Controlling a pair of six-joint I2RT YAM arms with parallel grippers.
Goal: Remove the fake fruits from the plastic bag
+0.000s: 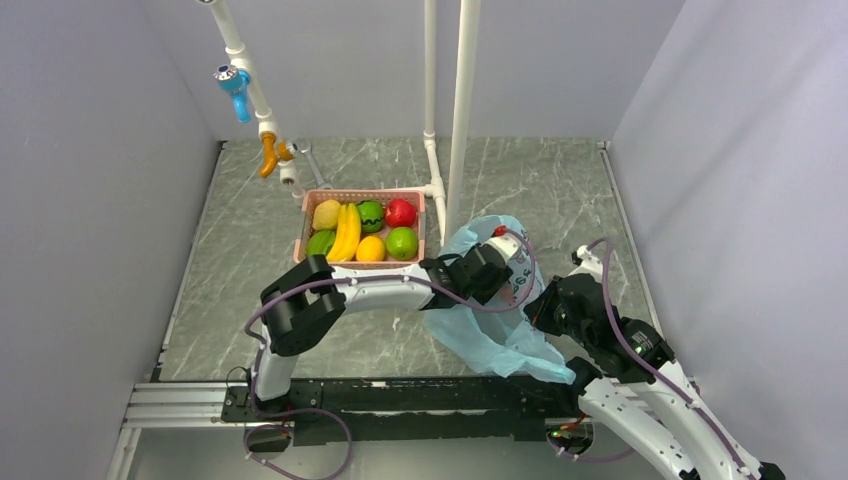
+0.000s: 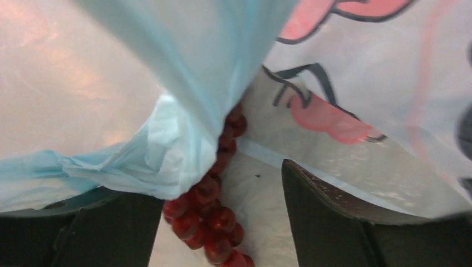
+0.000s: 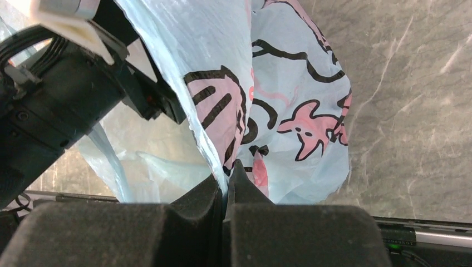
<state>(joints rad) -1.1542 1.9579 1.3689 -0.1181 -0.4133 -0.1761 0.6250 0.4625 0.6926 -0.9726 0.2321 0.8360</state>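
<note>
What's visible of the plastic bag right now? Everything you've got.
The plastic bag is thin, crinkly, translucent light-blue film printed with pink, black-outlined cartoon figures. It lies slumped on the grey marbled table, right of the pink basket. The right claw is shut on a fold of its film. The left claw, open, reaches into its mouth, where dark red grapes lie between the fingers, partly under a blue fold.

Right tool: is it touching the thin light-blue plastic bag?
Touching. The right wrist view shows the right tool shut on a fold of the thin light-blue plastic bag.
</note>
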